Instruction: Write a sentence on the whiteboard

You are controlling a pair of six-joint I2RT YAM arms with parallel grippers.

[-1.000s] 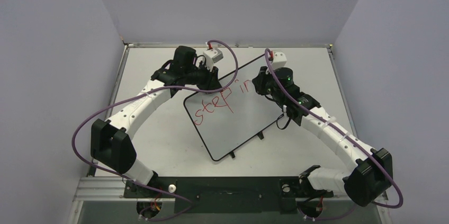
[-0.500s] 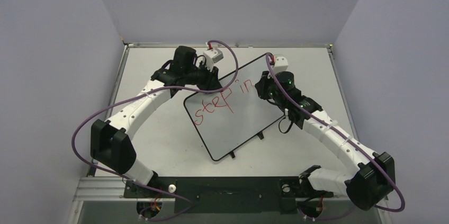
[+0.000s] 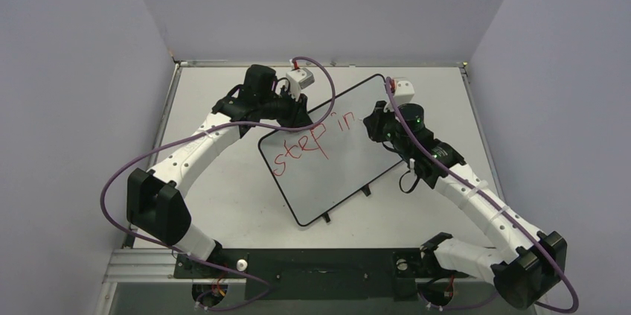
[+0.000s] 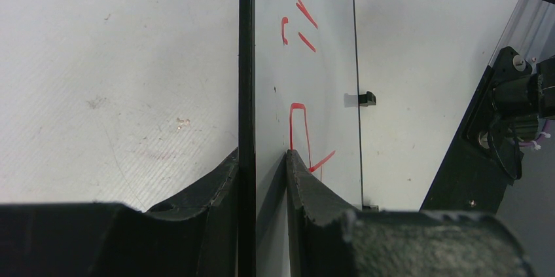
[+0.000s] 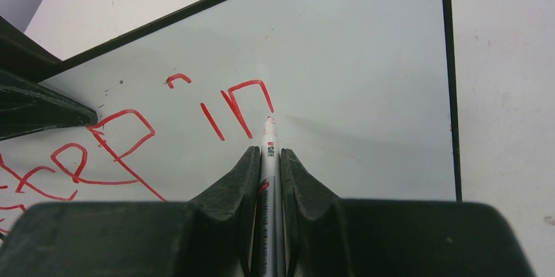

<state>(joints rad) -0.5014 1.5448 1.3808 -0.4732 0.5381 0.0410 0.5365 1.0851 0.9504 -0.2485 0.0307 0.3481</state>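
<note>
Pale grey tabletop (image 3: 223, 188) boxed in by plain lavender walls (image 3: 74, 69) carries the scene. At the right gripper (image 5: 269, 152) the two black fingers are clenched on a silver-barrelled marker (image 5: 269, 143), which runs straight out between them. Its red tip lies at the foot of the last stroke of the "n"; whether it presses the surface or hangs just off it cannot be told. The left gripper (image 4: 262, 156) is clamped on the far left edge of the whiteboard (image 3: 342, 173), one finger on either side of the thin black frame (image 4: 246, 61). That board sits in the middle of the table, turned at an angle so its long edges run from near left to far right. Its two small black feet (image 3: 365, 191) stick out from the near long edge. Across its upper left part runs the sentence (image 3: 301, 147) in uneven red strokes, reading "step in" and climbing toward the right gripper. Both white arms curve inward from the near edge, each trailing a purple cable (image 3: 111, 181).
</note>
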